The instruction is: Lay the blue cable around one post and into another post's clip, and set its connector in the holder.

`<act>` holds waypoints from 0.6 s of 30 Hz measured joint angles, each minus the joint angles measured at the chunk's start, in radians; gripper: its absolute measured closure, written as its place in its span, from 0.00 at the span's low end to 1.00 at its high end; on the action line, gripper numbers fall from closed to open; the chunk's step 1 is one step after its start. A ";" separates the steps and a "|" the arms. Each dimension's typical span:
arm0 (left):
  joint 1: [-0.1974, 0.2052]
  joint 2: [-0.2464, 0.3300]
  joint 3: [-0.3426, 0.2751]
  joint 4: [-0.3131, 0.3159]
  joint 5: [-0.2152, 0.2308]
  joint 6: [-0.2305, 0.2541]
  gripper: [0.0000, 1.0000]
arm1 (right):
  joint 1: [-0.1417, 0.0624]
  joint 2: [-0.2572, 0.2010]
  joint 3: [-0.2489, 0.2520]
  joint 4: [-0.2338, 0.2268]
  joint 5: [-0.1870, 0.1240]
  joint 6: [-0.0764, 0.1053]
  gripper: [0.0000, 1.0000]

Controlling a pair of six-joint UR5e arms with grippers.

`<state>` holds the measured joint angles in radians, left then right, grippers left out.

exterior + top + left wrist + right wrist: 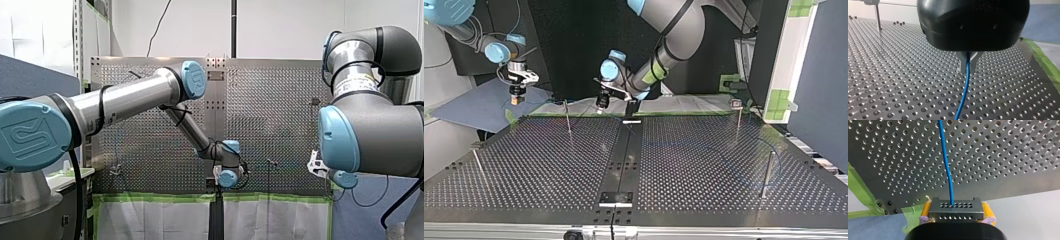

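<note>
While the left gripper (pixel 967 71) pinches the blue cable (pixel 964 92) between its metal fingers above the perforated table (pixel 898 82), near the arms' edge, the right gripper (pixel 956 212) clamps the grey connector (pixel 958 207) between yellow pads (pixel 926 210) just beyond the table's taped corner.

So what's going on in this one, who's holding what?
Both arms have the blue cable. My right gripper, with yellow pads, is shut on the cable's connector, held off the edge of the perforated table at the top view's left. My left gripper pinches the cable further along, low over the table by its far edge in the top view. Thin posts stand on the table. The cable's route around them is too faint to tell.
</note>
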<state>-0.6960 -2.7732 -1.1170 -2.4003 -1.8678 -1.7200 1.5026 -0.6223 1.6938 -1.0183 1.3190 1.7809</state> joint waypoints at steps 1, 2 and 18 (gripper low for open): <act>0.001 0.000 0.001 -0.001 0.000 0.000 1.00 | 0.000 0.000 -0.001 0.000 0.000 0.000 1.00; 0.002 0.000 0.001 -0.001 -0.001 -0.001 1.00 | 0.000 0.000 -0.001 0.000 0.000 0.001 1.00; 0.008 0.000 0.020 -0.024 -0.003 -0.004 1.00 | -0.001 0.001 -0.020 0.002 -0.001 0.012 1.00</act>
<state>-0.6882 -2.7736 -1.0970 -2.4245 -1.8704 -1.7241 1.5012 -0.6215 1.6734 -1.0163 1.3179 1.7926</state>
